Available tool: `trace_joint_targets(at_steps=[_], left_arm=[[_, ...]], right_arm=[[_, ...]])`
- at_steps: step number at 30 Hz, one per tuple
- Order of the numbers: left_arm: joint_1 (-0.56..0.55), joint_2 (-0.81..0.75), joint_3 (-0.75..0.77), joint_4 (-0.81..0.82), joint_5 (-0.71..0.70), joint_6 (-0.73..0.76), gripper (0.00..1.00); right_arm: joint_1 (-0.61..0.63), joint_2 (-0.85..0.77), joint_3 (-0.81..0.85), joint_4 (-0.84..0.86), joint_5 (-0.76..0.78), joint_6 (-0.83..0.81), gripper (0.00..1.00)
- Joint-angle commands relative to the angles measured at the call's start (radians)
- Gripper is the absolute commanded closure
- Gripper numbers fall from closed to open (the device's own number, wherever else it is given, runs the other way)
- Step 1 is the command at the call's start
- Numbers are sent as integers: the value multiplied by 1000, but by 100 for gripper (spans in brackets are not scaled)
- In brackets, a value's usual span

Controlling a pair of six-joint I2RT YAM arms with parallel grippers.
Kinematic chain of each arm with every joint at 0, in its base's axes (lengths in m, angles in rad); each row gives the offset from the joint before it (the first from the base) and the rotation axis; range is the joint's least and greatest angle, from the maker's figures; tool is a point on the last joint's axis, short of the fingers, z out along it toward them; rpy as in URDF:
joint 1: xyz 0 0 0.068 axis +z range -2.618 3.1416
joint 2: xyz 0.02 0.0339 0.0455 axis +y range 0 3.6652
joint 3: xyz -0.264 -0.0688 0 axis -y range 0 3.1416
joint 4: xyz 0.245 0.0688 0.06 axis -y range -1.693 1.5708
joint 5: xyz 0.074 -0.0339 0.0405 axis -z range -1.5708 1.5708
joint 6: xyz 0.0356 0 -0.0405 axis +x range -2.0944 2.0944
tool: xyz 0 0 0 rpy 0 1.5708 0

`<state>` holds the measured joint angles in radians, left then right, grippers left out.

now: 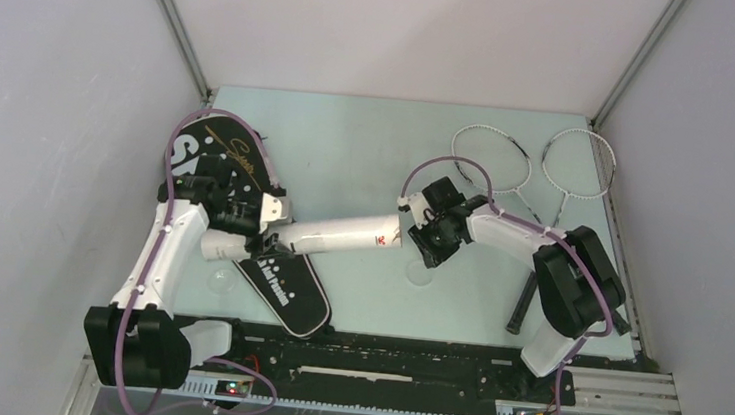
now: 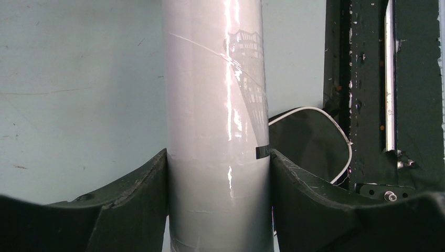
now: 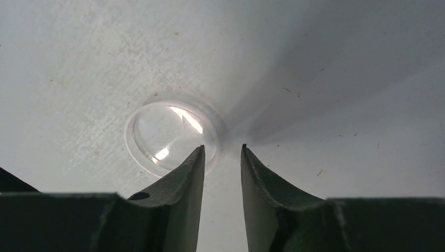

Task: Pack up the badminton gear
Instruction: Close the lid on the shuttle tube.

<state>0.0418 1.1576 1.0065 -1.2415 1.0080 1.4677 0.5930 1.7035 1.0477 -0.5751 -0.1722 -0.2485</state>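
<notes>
A long white tube (image 1: 341,235) hangs tilted above the table, one end over the black racquet-shaped bag (image 1: 210,149). My left gripper (image 1: 265,239) is shut on the tube (image 2: 215,105) near that end, with both pads pressed against its sides. My right gripper (image 1: 432,248) sits at the tube's other end, pointing down at the table. In the right wrist view it (image 3: 223,148) is open by a narrow gap, and the rim of a clear round cap (image 3: 170,136) lies just under its left fingertip. Two thin racquets (image 1: 493,158) lie at the back right.
The racquets' black handles (image 1: 523,301) run under my right arm towards the near edge. The bag's white-piped edge (image 2: 315,136) shows beside the black front rail (image 2: 367,94). Another clear round lid (image 1: 222,280) seems to lie near the bag's front end. Walls close in on both sides.
</notes>
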Motion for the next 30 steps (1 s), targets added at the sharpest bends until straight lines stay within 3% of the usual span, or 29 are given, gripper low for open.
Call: trace_joint_targets(at_steps=[1, 6, 11, 14, 20, 24, 30], left_arm=[[9, -4, -10, -5, 40, 30, 64], [9, -5, -8, -4, 37, 39, 64], [9, 21, 9, -21, 32, 60, 64], [10, 28, 9, -15, 33, 76, 64], [9, 47, 9, 2, 60, 101, 63], [8, 60, 24, 7, 92, 97, 63], [-7, 92, 35, 7, 196, 63, 63]], right_arm=[[14, 25, -9, 17, 32, -17, 63], [17, 39, -9, 18, 23, -12, 75], [5, 13, -9, 30, 22, -11, 100], [-72, -49, -9, 43, -56, -11, 100], [-354, -216, -9, 83, -537, -3, 100], [-522, -278, -22, 200, -934, 133, 100], [-541, -328, -112, 519, -1115, 450, 100]])
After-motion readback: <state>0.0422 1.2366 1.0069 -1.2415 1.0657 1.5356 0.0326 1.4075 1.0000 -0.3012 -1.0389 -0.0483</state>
